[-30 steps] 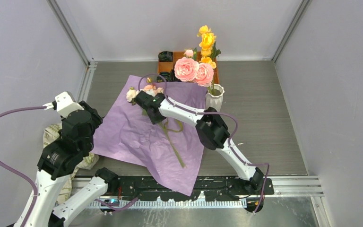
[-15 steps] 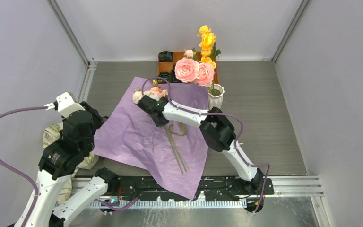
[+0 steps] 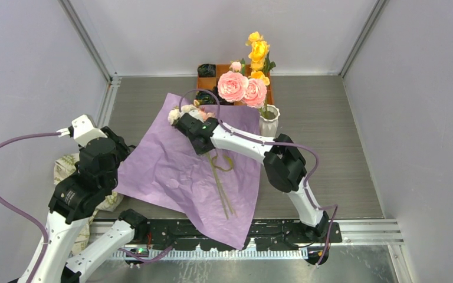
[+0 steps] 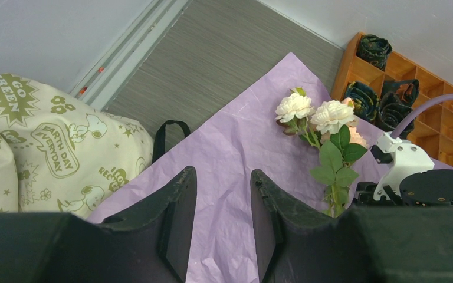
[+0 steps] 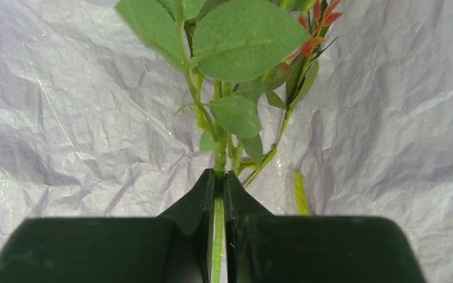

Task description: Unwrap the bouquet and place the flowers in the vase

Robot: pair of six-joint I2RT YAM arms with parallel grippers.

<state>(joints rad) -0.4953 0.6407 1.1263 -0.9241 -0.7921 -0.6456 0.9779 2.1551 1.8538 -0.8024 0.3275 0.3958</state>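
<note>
The bouquet's purple paper [image 3: 165, 171] lies spread flat on the table. Across it lie flowers with cream heads [image 3: 174, 115] [image 4: 295, 107] and long green stems [image 3: 221, 188]. My right gripper [image 3: 202, 146] [image 5: 219, 174] is shut on one green stem [image 5: 218, 236] just below the leaves, low over the paper. The white ribbed vase [image 3: 268, 122] stands at the paper's back right corner and holds pink roses [image 3: 233, 86] and yellow ones [image 3: 258, 50]. My left gripper [image 4: 223, 172] hangs open and empty above the paper's left edge.
An orange compartment tray [image 3: 206, 82] [image 4: 430, 82] with dark fabric coils sits against the back wall behind the paper. A beige printed cloth bag [image 3: 65, 165] [image 4: 35, 147] lies at the left beside the paper. Grey walls close in on both sides.
My right gripper has shut on the stem and shifted slightly towards the back right, and the flowers moved with it. Its elbow swung right. The left arm has not moved.
</note>
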